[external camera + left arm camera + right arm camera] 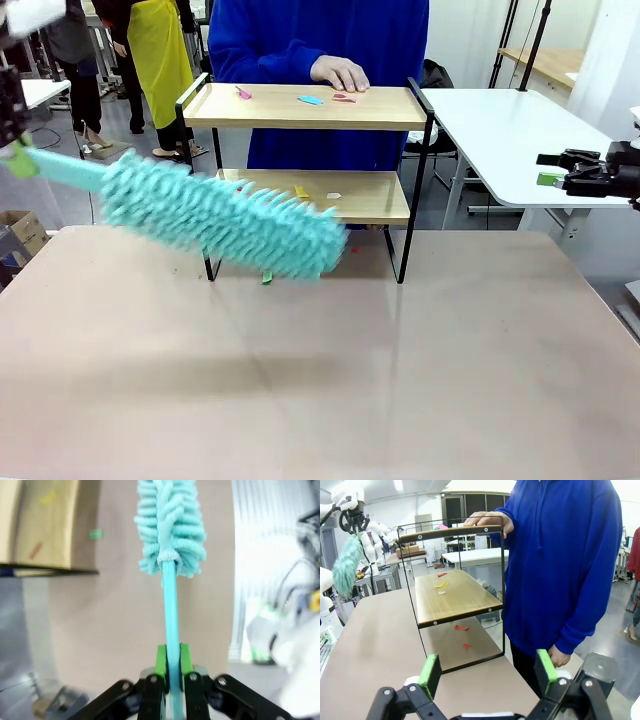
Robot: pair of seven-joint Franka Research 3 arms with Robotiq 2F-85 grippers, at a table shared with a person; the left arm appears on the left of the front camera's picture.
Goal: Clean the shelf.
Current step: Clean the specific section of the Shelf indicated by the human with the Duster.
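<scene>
Tabletop (320,380) carried shelf (390,108) | left gripper (172,655) clenched duster (220,225), right gripper (488,671) hung released | step: moving duster through air in front of shelf | next needed: brush scraps (302,191) off.

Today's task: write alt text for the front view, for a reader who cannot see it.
The left gripper, shut on a fluffy teal duster, holds it, blurred, before the lower board of the two-tier shelf. Coloured scraps lie on both boards; a person in blue rests a hand on the top one. The right gripper hangs open at the right edge.
</scene>
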